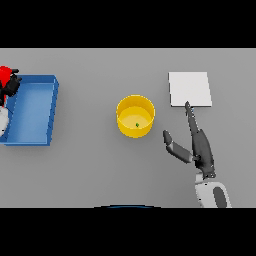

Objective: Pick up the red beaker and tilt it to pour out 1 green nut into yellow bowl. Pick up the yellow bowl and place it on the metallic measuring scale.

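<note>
- The yellow bowl (135,116) stands upright in the middle of the grey counter (90,165), with one green nut (137,125) lying on its floor.
- The red beaker (4,76) sits at the far left edge, over the upper left corner of the blue tray (35,110); the left hand (11,85) has dark fingers curled round it.
- The metallic measuring scale (189,89), a pale square plate, lies to the right of the bowl and apart from it.
- The right hand (199,145) rests with fingers straight and thumb spread wide towards the bowl, holding nothing; its fingertips (188,106) reach the scale's near edge.
</note>
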Action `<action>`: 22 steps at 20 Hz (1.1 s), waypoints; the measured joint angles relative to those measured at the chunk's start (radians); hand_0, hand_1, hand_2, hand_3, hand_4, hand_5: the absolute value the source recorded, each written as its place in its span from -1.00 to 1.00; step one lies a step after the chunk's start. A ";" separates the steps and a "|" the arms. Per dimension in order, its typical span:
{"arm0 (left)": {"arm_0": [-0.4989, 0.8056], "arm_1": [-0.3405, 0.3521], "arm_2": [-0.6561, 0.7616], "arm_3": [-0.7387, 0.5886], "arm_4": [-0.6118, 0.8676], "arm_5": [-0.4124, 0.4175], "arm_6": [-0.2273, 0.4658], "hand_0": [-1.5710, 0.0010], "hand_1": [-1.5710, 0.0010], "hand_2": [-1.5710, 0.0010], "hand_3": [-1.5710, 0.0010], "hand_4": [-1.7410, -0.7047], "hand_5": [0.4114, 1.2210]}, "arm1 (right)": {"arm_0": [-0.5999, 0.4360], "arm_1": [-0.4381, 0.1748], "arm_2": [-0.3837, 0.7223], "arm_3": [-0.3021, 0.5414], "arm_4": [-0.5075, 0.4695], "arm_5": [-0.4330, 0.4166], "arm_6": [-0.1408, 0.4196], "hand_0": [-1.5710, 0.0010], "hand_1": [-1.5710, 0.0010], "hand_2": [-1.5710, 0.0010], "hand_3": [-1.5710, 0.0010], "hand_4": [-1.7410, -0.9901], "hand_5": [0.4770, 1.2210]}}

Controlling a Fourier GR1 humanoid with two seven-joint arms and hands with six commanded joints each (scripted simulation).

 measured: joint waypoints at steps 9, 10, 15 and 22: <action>0.096 0.078 -0.076 -0.122 -0.006 -0.027 0.027 -0.23 -0.01 -0.04 0.02 0.51 -0.30 | 0.019 0.003 -0.001 -0.001 -0.011 0.004 -0.007 1.00 1.00 1.00 1.00 0.96 -0.57; 0.094 0.069 -0.081 -0.118 -0.003 -0.032 0.037 0.02 0.19 0.17 0.22 0.58 -0.34 | 0.004 0.001 -0.008 -0.003 -0.015 0.001 0.004 1.00 1.00 1.00 1.00 0.96 -0.58; 0.078 0.068 -0.125 -0.072 -0.028 -0.109 -0.001 0.68 0.73 0.73 0.74 0.80 -0.39 | 0.004 -0.001 -0.003 -0.005 -0.007 0.001 0.000 1.00 1.00 1.00 1.00 0.94 -0.57; 0.073 0.056 -0.125 -0.061 -0.046 -0.077 -0.067 0.93 0.94 0.94 0.95 0.90 -0.39 | -0.066 -0.068 0.025 0.008 0.035 0.074 0.071 1.00 1.00 1.00 1.00 0.91 -0.47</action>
